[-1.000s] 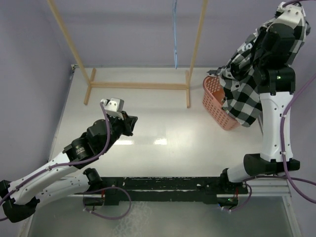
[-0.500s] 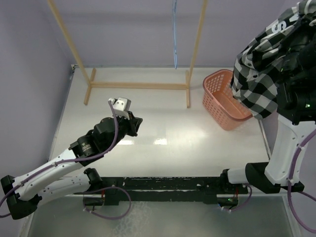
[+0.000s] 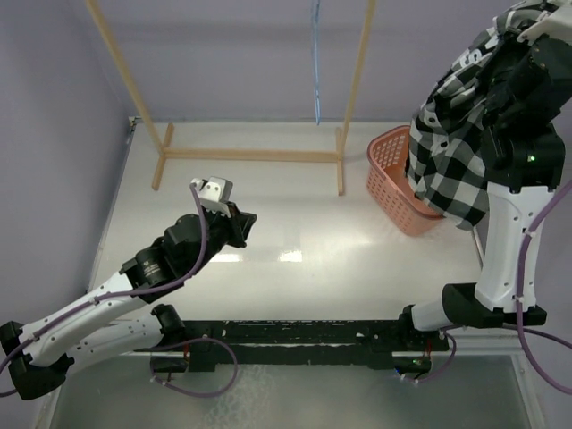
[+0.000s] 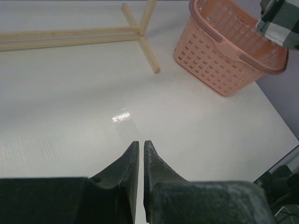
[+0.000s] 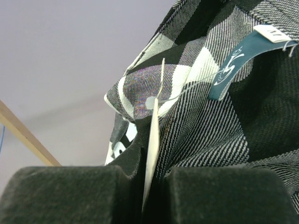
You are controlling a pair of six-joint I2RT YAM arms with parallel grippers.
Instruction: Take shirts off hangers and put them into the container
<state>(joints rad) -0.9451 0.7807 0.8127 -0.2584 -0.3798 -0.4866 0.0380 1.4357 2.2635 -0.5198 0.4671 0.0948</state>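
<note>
Jaws of the right gripper (image 5: 149, 170) pinch shut on the checked shirt (image 3: 451, 156), dangling over the salmon-pink basket's (image 3: 384, 170) right side and past its rim, so letting go here could spill cloth onto the table (image 3: 295, 197); the left gripper (image 4: 140, 149), nearly closed, holds nothing.

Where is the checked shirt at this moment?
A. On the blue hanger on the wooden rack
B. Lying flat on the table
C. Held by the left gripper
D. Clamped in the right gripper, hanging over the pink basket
D: the right wrist view shows the right gripper shut on the shirt, which hangs over the basket; the hanger is bare.
</note>
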